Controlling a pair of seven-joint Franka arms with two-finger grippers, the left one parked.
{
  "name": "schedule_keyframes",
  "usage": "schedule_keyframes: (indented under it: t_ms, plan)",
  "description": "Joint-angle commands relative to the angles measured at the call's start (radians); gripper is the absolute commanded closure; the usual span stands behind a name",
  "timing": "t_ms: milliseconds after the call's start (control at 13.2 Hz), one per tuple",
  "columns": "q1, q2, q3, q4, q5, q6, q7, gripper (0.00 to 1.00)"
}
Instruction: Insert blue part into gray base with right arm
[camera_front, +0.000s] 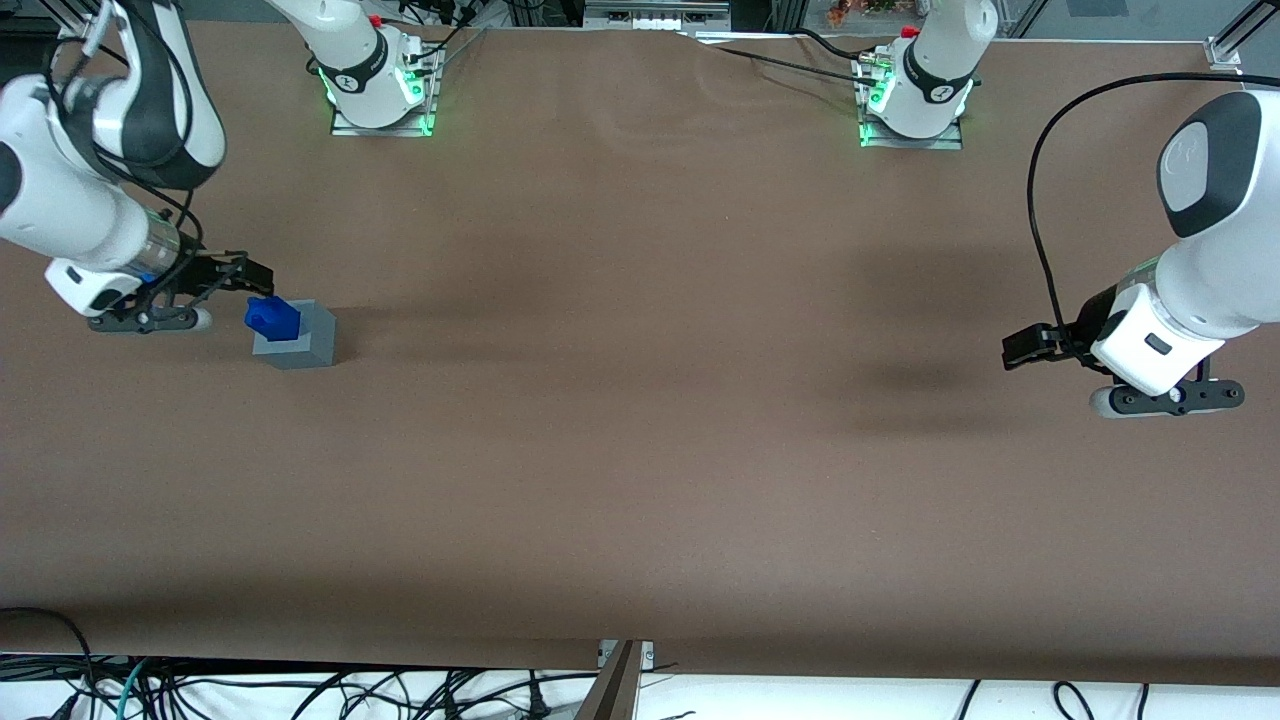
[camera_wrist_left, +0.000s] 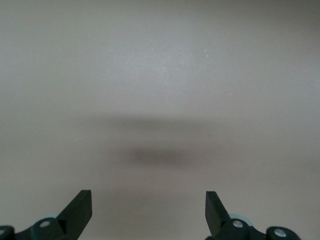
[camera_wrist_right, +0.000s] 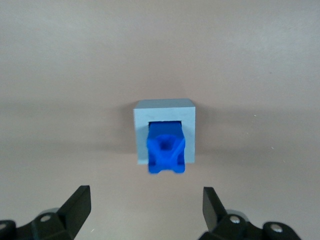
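The blue part stands in the socket of the gray base, sticking up out of its top face, at the working arm's end of the table. In the right wrist view the blue part fills the square opening of the gray base. My right gripper hangs above the base, apart from it and well above the table. Its two black fingers stand wide open with only air between them, and the gripper holds nothing.
The brown table stretches toward the parked arm's end. Two arm bases with green lights are mounted along the edge farthest from the front camera. Cables lie below the near edge.
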Motion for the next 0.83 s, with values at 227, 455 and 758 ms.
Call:
schedule_keyframes:
  t_ms: [227,455,758]
  plan:
    - [-0.058,-0.057,0.061,0.245,0.01,-0.279,0.006,0.01]
    - [-0.076,-0.063,0.071,0.259,0.015,-0.292,0.017,0.01]
    - [-0.084,-0.082,0.071,0.286,0.013,-0.29,0.017,0.01]
